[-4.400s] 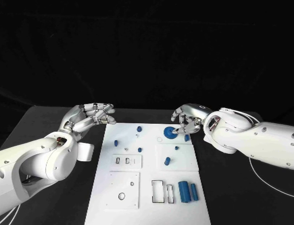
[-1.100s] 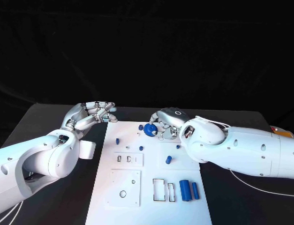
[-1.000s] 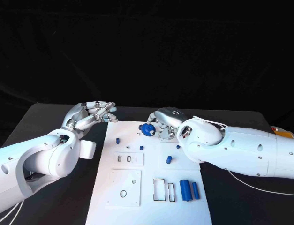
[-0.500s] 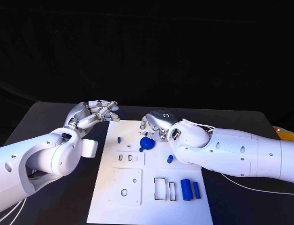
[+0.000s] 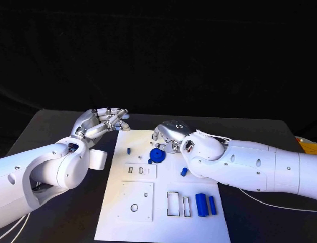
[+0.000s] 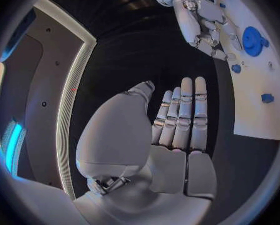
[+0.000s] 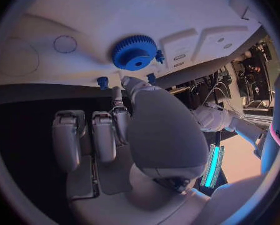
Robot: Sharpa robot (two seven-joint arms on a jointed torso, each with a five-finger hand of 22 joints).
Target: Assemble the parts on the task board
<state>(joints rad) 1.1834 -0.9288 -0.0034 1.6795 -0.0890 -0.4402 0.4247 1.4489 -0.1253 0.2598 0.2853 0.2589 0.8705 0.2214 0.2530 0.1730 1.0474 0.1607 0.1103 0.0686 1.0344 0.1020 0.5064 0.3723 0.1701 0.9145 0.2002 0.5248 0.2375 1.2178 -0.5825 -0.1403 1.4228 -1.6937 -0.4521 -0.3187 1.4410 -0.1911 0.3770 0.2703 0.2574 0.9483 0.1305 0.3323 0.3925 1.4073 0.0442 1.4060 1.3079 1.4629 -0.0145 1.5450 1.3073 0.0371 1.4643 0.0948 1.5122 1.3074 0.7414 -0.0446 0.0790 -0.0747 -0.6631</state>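
Task board [image 5: 162, 212]: long white plate, mid table, running near-to-far. Blue gear [image 5: 157, 154] lies flat on board's far half, toothed rim, hub hole up; clear in right wrist view [image 7: 134, 52]. Small blue pegs stand nearby: one left of gear [image 5: 129, 150], one right & nearer [image 5: 184, 171]. Two blue cylinders [image 5: 200, 205] lie side by side at near right, lengthwise, just right of rectangular slots [image 5: 172, 203].

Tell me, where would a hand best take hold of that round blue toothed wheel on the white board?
Probably by its toothed rim, fingers coming from above on opposite sides. The round blue toothed wheel lies flat on the white task board, so only the rim and raised centre hub offer purchase.
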